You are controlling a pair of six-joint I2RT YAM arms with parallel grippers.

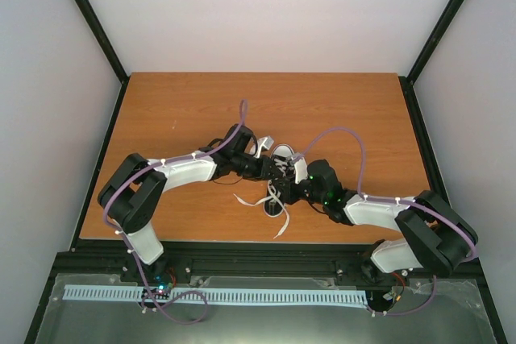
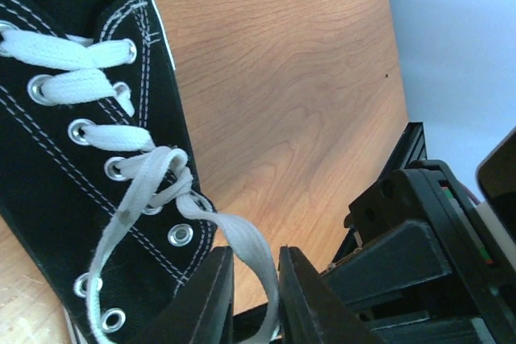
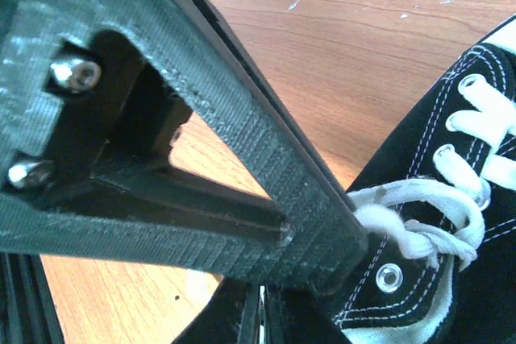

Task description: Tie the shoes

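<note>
The black sneaker (image 1: pixel 281 163) with white laces lies mid-table between both arms. In the left wrist view the shoe (image 2: pixel 48 199) fills the left side, its laces crossed in a first knot (image 2: pixel 173 175). One lace strand (image 2: pixel 242 239) runs from that knot down between my left gripper (image 2: pixel 256 279), whose jaws stand narrowly apart with wood showing beside the strand. My left gripper (image 1: pixel 270 168) is at the shoe's left side. My right gripper (image 1: pixel 294 185) is at its near right side. In the right wrist view the right gripper (image 3: pixel 260 320) is shut with a white sliver of lace between the jaws, beside the shoe (image 3: pixel 439 114).
Loose lace ends (image 1: pixel 272 203) trail toward the table's near edge (image 1: pixel 242 241). A ribbed black part of the left arm (image 3: pixel 242 118) crosses close in front of the right wrist camera. The right arm's black body (image 2: pixel 419 263) sits just right of the left fingers.
</note>
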